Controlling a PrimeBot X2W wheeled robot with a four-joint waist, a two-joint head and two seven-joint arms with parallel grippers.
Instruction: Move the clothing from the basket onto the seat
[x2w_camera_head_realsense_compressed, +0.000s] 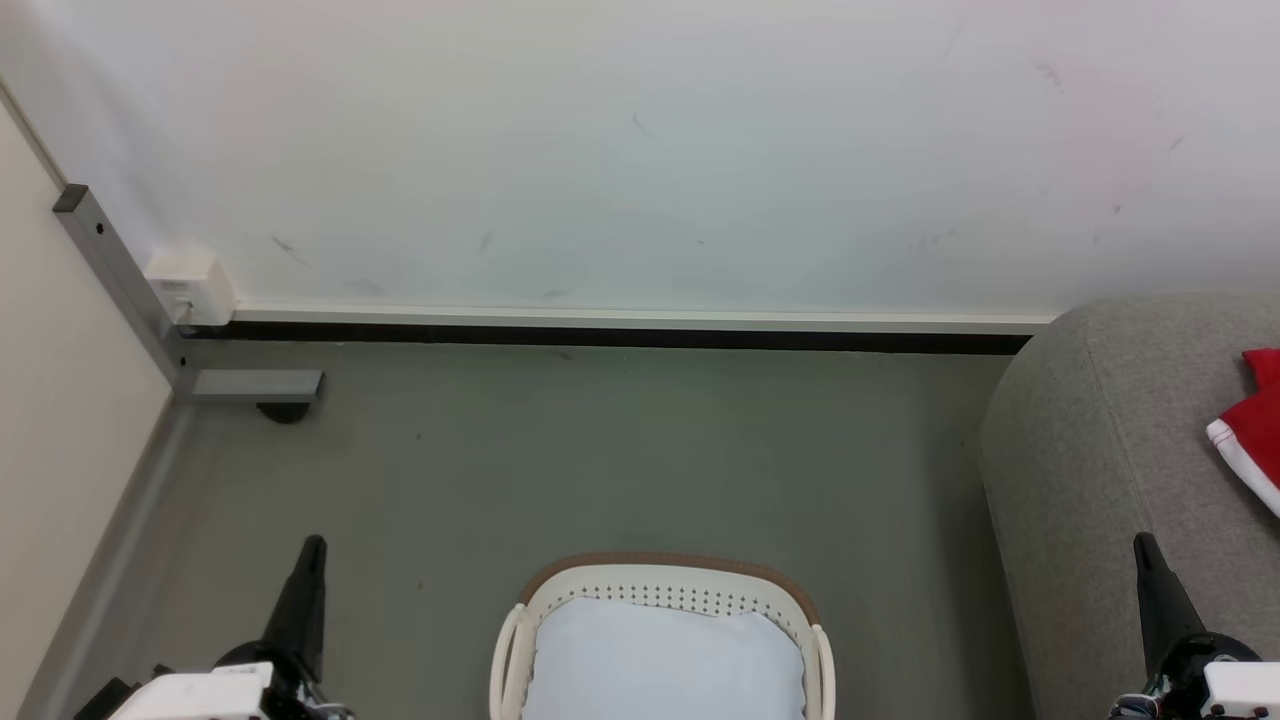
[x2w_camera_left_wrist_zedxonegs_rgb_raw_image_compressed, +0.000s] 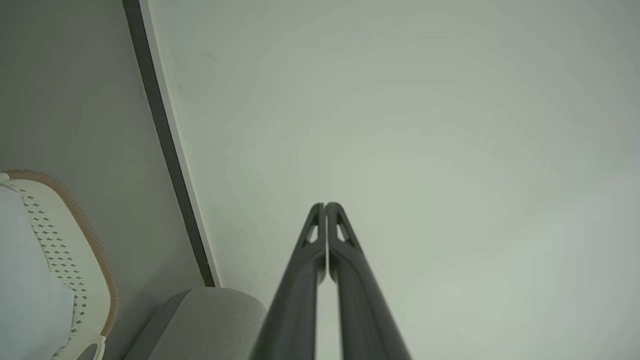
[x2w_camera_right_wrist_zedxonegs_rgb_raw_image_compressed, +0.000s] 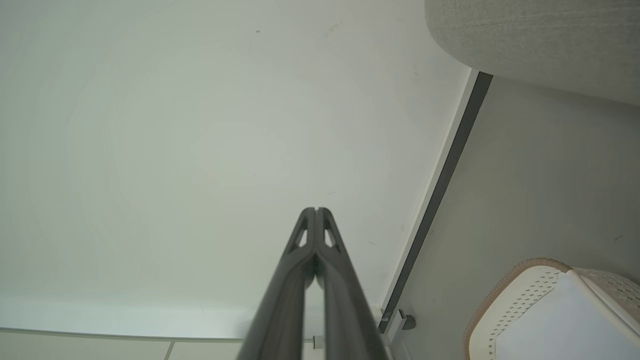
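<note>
The white perforated basket (x2w_camera_head_realsense_compressed: 665, 590) with a brown rim stands on the floor at the bottom centre, and a plain pale liner sheet (x2w_camera_head_realsense_compressed: 660, 660) lies inside it. Red clothing (x2w_camera_head_realsense_compressed: 1255, 425) with a white hem lies on the grey seat (x2w_camera_head_realsense_compressed: 1100, 450) at the right edge. My left gripper (x2w_camera_head_realsense_compressed: 312, 545) is shut at the lower left, left of the basket, with nothing held. My right gripper (x2w_camera_head_realsense_compressed: 1142, 542) is shut at the lower right, in front of the seat, also holding nothing. The wrist views show shut fingers (x2w_camera_left_wrist_zedxonegs_rgb_raw_image_compressed: 325, 206) (x2w_camera_right_wrist_zedxonegs_rgb_raw_image_compressed: 316, 211), the basket (x2w_camera_left_wrist_zedxonegs_rgb_raw_image_compressed: 75, 240) (x2w_camera_right_wrist_zedxonegs_rgb_raw_image_compressed: 520, 290) and the seat (x2w_camera_left_wrist_zedxonegs_rgb_raw_image_compressed: 210, 320) (x2w_camera_right_wrist_zedxonegs_rgb_raw_image_compressed: 540, 35).
A white wall (x2w_camera_head_realsense_compressed: 640, 150) with a dark baseboard (x2w_camera_head_realsense_compressed: 600, 337) runs across the back. A grey metal post (x2w_camera_head_realsense_compressed: 120, 280) with a foot (x2w_camera_head_realsense_compressed: 255, 385) and a white box (x2w_camera_head_realsense_compressed: 190, 280) stands in the left corner. Grey floor (x2w_camera_head_realsense_compressed: 600, 460) lies between basket and wall.
</note>
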